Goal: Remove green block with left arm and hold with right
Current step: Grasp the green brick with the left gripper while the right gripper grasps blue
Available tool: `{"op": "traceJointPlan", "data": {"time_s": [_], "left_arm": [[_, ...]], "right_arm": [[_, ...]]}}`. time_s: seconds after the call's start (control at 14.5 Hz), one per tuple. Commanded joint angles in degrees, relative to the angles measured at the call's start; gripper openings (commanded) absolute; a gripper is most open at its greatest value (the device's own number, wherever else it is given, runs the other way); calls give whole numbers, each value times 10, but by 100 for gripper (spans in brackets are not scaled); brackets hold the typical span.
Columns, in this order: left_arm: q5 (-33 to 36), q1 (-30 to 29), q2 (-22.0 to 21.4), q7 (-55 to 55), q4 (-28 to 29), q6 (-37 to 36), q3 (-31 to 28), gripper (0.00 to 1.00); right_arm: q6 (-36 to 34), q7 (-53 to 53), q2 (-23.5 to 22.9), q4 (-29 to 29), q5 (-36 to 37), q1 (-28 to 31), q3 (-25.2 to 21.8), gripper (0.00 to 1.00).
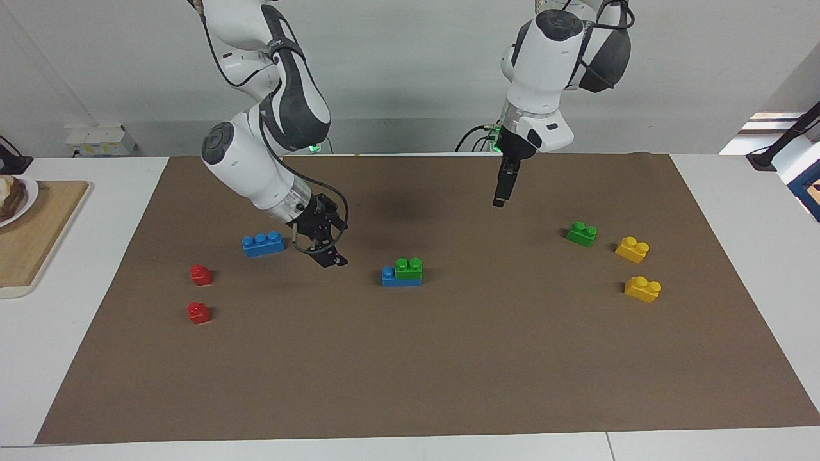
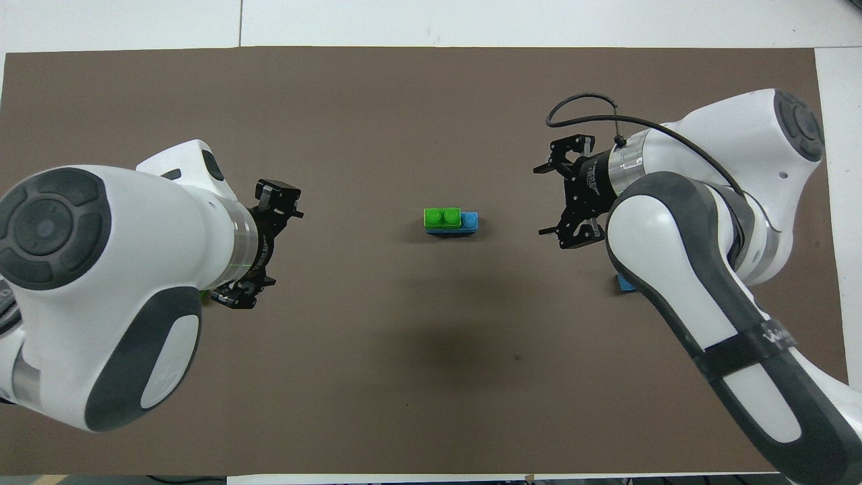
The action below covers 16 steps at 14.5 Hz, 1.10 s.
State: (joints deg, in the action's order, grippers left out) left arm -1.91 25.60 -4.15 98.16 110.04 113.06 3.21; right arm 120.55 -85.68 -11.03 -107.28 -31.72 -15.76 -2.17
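Two hands, left hand (image 2: 269,250) and right hand (image 2: 562,197), seemingly open, empty; brown mat (image 1: 448,358), white table (image 1: 38,358), grey wall.

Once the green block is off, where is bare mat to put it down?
Bare: the strip of brown mat farther from the robots than the green block on its blue brick. Crowded: red blocks at the right arm's end, yellow blocks at the left's.
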Motion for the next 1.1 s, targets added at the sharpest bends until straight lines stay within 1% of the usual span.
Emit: {"op": "traceJointPlan", "data": {"time_s": [0.0,0.07,0.21,0.34,0.41,0.48,0.69,0.76,0.83,0.89,0.96,1.03], "left_arm": [[-8,30,54,74,-25,27,-10,100],[-8,37,80,90,-41,28,-10,100],[-8,48,108,105,-64,30,-10,100],[-7,56,129,128,-78,40,-11,100],[-6,66,158,136,-101,39,-11,100],[-6,67,177,151,-121,39,-11,100],[-7,69,201,189,-149,37,-11,100],[-5,71,219,202,-159,36,-11,100],[-4,77,241,219,-182,33,-11,100],[-2,79,271,231,-212,29,-12,100],[-2,81,290,244,-231,24,-11,100],[-2,82,297,258,-235,26,-12,100]], "right_arm": [[16,-5,-1,-16,-27,-4,0,98],[24,-5,-2,-19,-27,-9,-1,98],[28,-6,-8,-22,-29,-14,0,98],[39,-7,-17,-24,-58,-23,-1,98],[59,-13,-16,-31,-62,-32,-1,98],[68,-21,-16,-35,-62,-41,-1,98],[75,-23,-41,-34,-70,-48,0,98],[79,-23,-49,-31,-76,-57,0,98],[86,-24,-53,-31,-79,-59,0,98],[88,-23,-59,-30,-79,-60,0,98],[89,-22,-65,-30,-79,-60,0,98],[91,-21,-72,-29,-79,-60,1,98]]}}
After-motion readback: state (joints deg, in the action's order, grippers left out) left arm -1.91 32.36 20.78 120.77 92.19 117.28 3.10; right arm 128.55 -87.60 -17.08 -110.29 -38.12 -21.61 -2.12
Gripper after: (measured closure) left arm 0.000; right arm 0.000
